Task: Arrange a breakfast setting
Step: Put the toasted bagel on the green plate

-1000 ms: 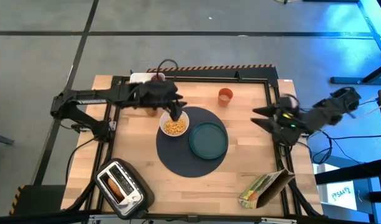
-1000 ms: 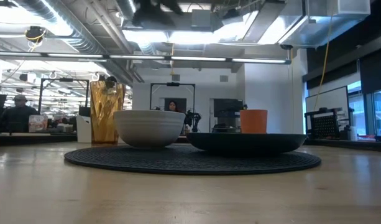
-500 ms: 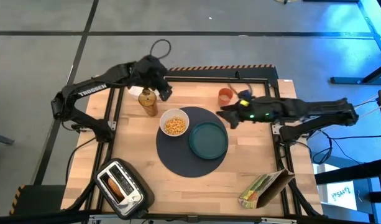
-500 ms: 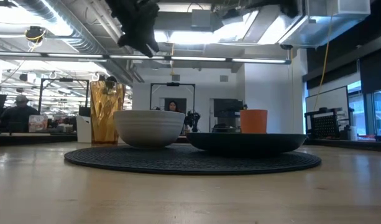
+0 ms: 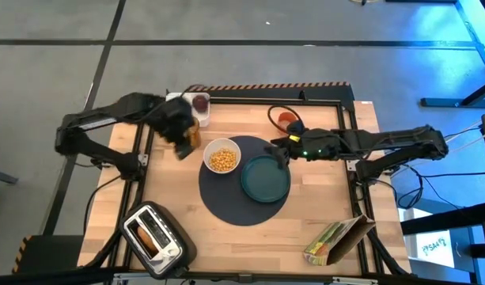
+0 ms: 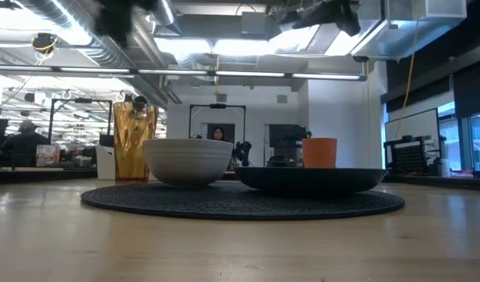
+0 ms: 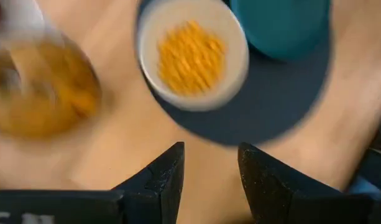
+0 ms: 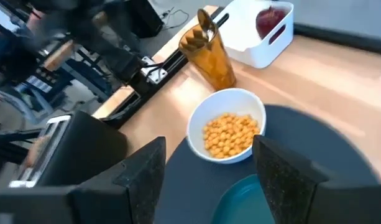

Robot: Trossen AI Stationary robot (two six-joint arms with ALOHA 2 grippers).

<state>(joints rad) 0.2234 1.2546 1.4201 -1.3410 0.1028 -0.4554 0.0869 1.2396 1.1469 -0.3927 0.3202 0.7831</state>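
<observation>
Over the teal plate (image 5: 265, 177) | our right hand (image 5: 277, 150) spread, empty | orange cup (image 5: 287, 119) just behind it | left hand (image 5: 181, 147) farther, spread

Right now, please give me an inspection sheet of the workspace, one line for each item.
Surface: wooden table.
Job's things: white bowl of yellow cereal and teal plate on the round dark-grey mat; small orange cup off the mat; red fruit in a white bin; silver toaster.
Clutter: amber glass, cereal bag.
Grippers: left gripper open beside the bowl; right gripper open over the plate.
Cables: black loop near the cup.
Surroundings: people in the room.
</observation>
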